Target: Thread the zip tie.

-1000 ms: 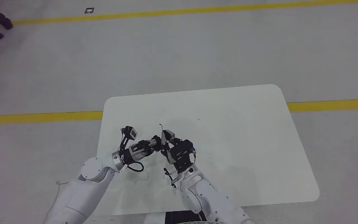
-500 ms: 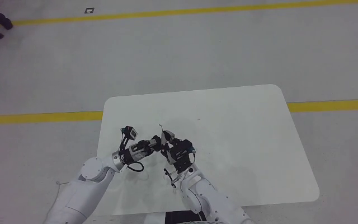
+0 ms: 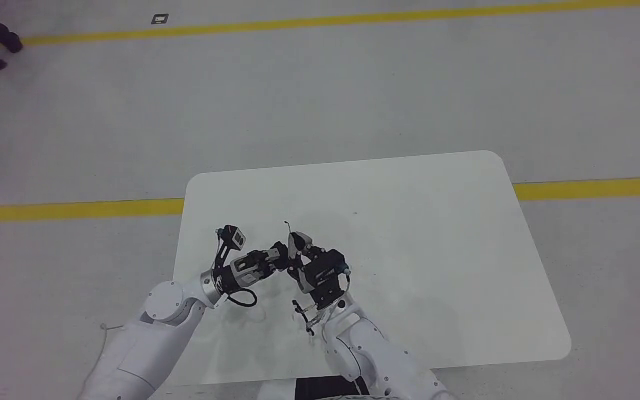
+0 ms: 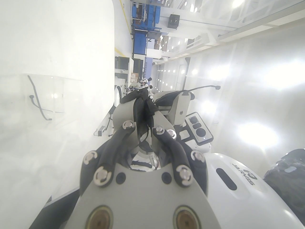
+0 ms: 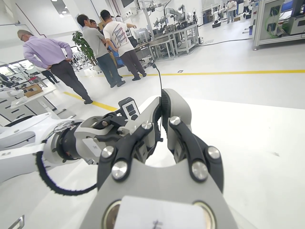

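A thin black zip tie (image 5: 159, 77) stands up from between the fingertips of my right gripper (image 5: 162, 96), which is shut on its strap; the small head is at the free upper end. From above, the zip tie (image 3: 287, 232) rises where both grippers meet over the white table (image 3: 430, 220), near its front left part. My right gripper (image 3: 296, 247) and my left gripper (image 3: 280, 256) are tip to tip there. In the left wrist view my left gripper (image 4: 142, 95) is shut, and what lies between its black pads is hidden. Beyond it the zip tie (image 4: 202, 87) sticks out of the right gripper.
The white table has rounded corners, with broad bare surface to the right (image 3: 450, 280) and behind the grippers. Its left edge (image 3: 186, 240) lies close to the left arm. Yellow floor lines (image 3: 100, 210) run beyond the table.
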